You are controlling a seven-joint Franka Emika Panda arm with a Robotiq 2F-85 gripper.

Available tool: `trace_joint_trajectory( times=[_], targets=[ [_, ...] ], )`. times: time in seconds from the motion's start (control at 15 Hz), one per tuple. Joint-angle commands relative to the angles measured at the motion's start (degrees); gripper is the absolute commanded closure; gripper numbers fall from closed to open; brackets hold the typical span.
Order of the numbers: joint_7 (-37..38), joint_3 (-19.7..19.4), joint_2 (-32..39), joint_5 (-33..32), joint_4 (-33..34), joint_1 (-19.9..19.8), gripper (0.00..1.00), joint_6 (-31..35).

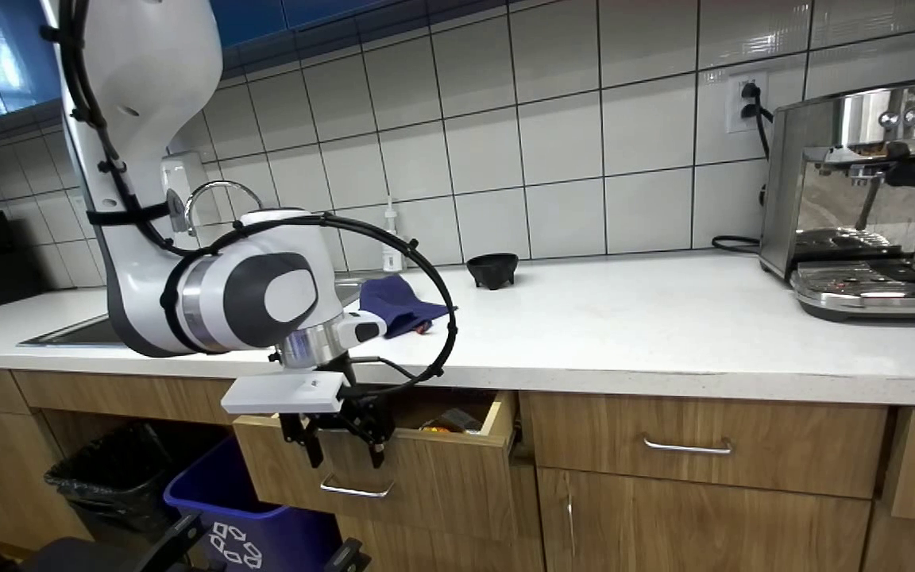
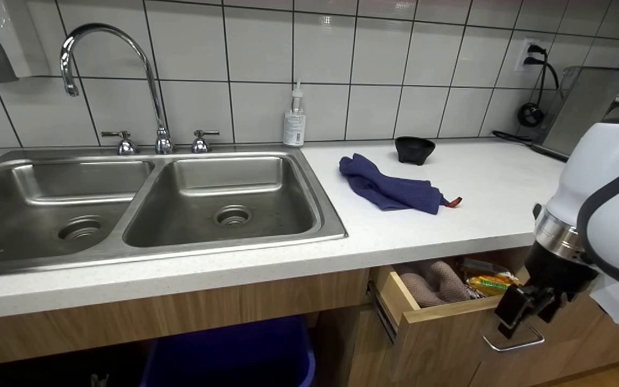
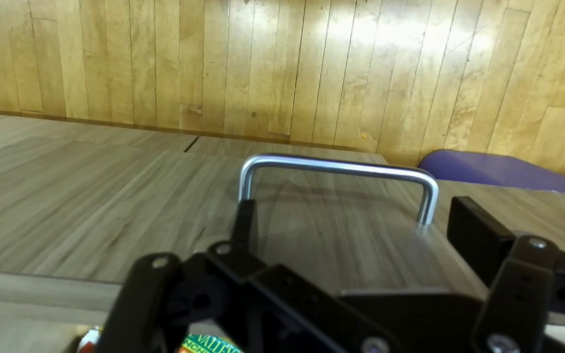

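Beyond my fingers (image 3: 479,238), dark and slightly soft up close, white glare bleaches patches of the wooden floor (image 3: 263,68). Above them, the countertop (image 1: 624,334) glows brightly; off to their side, the recess (image 2: 57,371) sinks into near-black shadow.

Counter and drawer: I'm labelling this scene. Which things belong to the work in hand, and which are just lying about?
Work in hand, apparently:
open gripper
pulled-out drawer
metal handle

Just lying about:
dark blue cloth
black bowl
pump bottle
espresso machine
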Motion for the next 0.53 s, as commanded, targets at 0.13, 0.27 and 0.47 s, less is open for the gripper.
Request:
trace_joint_trajectory(
  times=[0.13, 0.27, 0.47],
  targets=[
    [1.6, -2.4, 0.2, -0.8, 0.2, 2.8, 0.0, 3.9],
    [1.8, -2.2, 0.4, -0.5, 0.6, 2.8, 0.0, 4.0],
    [2.2, -1.7, 0.5, -0.2, 1.3, 2.4, 0.0, 3.8]
  ],
)
